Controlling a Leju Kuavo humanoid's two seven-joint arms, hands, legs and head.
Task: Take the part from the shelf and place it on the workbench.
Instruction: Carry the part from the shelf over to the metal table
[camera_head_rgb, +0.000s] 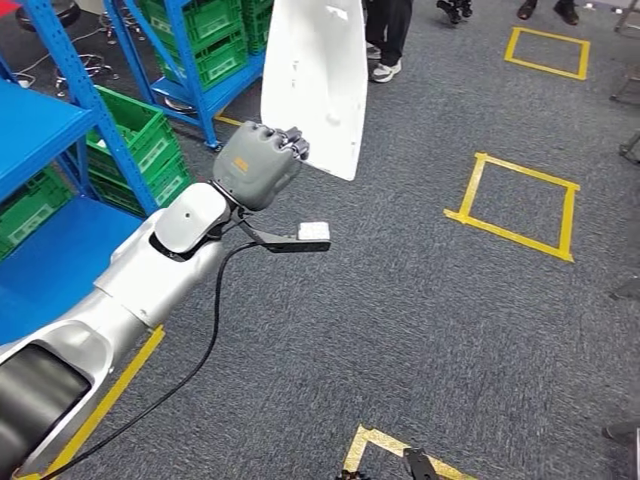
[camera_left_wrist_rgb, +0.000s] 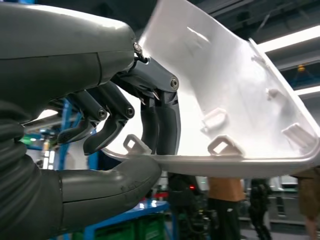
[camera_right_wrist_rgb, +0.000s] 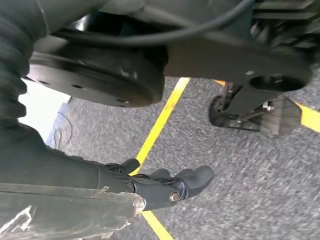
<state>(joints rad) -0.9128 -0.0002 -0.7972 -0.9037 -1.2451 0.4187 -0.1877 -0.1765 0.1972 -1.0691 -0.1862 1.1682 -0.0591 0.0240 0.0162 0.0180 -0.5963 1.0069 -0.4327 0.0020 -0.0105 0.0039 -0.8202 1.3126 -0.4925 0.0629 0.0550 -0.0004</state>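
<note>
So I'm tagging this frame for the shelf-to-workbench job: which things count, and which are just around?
Job:
white part, held by the left robot hand
blue shelf

Just around:
green crates
yellow tape squares on the carpet
a person's shoes
right robot hand, hanging with nothing in it

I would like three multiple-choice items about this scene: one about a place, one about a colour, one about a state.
1. Where is the white part?
A. on the blue shelf
B. in the left hand, above the carpet
C. lying on the floor

2. What colour are the crates in the shelf?
A. green
B. red
C. grey

3. In what state is the right hand?
A. holding the part
B. holding a crate
C. holding nothing

Key:
1 B, the left hand pinches the part's edge between thumb and fingers in the wrist view.
2 A, they are plainly green.
3 C, its fingers hang bare over the carpet.
</note>
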